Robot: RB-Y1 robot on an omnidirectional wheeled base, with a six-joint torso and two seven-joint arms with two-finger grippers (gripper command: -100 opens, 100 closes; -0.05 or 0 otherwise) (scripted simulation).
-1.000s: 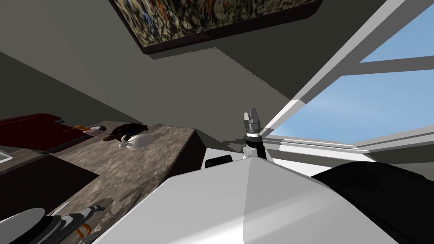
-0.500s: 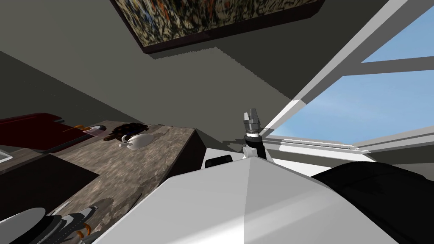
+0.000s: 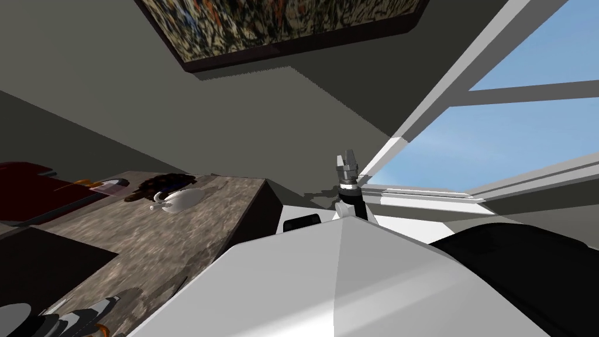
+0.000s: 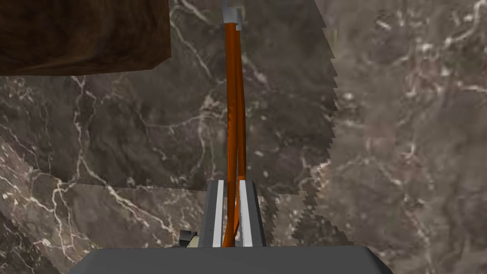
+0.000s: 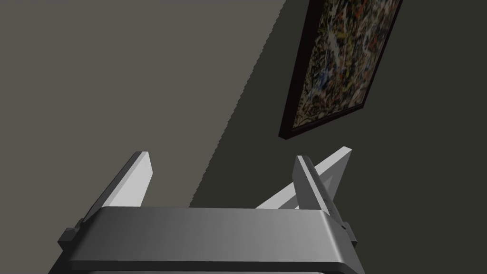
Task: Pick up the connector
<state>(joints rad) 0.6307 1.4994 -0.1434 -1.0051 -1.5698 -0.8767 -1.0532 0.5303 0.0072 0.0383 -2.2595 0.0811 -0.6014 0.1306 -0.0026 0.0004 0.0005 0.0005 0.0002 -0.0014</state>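
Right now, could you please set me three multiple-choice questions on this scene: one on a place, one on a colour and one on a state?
1. What lies beyond the connector held in the left gripper?
A. a brown marbled counter
B. a window pane
C. a red cloth

2. What colour is the connector's long body?
A. blue
B. orange
C. white

3. How does the right gripper stand?
A. shut on the connector
B. open, holding nothing
C. shut on a cup

Answers:
1 A: the left wrist view shows veined brown stone behind the connector.
2 B: an orange strand runs out from between the shut fingers.
3 B: its two fingers stand wide apart with nothing between them.
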